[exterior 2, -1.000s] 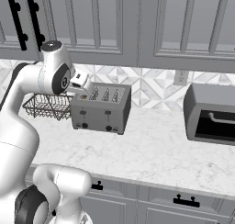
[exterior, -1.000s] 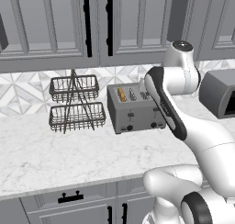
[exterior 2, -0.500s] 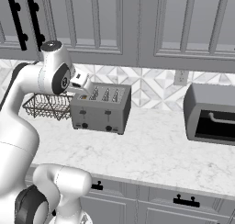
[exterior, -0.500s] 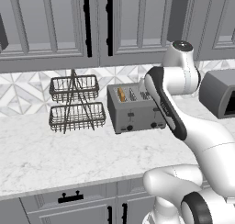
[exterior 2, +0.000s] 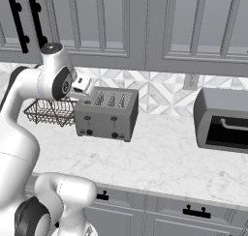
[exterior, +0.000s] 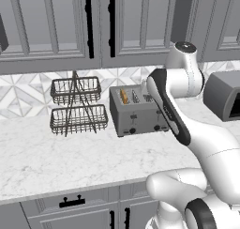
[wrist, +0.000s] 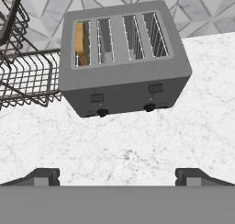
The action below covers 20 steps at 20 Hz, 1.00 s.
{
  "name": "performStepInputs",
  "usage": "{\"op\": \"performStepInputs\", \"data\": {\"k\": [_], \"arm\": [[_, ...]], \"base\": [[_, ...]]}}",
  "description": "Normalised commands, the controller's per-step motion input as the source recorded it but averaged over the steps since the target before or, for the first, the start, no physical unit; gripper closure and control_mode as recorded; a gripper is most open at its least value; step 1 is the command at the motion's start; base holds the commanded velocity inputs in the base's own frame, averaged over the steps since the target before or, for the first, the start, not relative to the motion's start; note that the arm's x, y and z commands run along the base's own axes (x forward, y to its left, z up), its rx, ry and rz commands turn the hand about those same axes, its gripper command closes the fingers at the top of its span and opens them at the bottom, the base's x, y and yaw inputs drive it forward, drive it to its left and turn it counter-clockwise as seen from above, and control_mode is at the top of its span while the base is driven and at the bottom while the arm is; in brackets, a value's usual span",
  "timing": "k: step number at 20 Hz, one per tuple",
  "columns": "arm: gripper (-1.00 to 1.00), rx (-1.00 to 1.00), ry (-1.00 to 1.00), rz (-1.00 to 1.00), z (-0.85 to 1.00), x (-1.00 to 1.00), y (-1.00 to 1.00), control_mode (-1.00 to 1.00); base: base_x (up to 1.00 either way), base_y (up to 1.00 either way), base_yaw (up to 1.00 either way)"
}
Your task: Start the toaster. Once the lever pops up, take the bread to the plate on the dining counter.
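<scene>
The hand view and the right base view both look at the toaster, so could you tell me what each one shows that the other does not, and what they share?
The hand view looks down into the slots, so the bread shows standing in the leftmost one, and the open gripper hovers in front of the toaster. The right base view takes in the dark oven box further along the counter, the wall cabinets above and the arm. Both show the toaster, its front levers and knobs, the wire basket beside it and the marble counter.

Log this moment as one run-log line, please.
phase: approach | hand: open, above counter facing toaster | bread: in leftmost slot | levers: not yet pressed
</scene>
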Motion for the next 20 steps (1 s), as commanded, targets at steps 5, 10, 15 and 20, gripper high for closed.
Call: {"op": "performStepInputs", "data": {"k": [5,10,15,20], "arm": [[-1.0,-0.03,-0.03,0.0,-0.01,-0.09,0.4,-1.0],[-1.0,-0.1,-0.18,0.0,-0.05,0.0,0.25,-1.0],[-1.0,-0.1,-0.19,0.0,-0.2,0.01,0.0,-1.0],[-1.0,-0.02,-0.03,0.0,-0.26,0.18,0.0,-1.0]], "base": [[0.0,0.0,0.0],[0.0,0.0,0.0],[0.0,0.0,0.0],[0.0,0.0,0.0]]}}
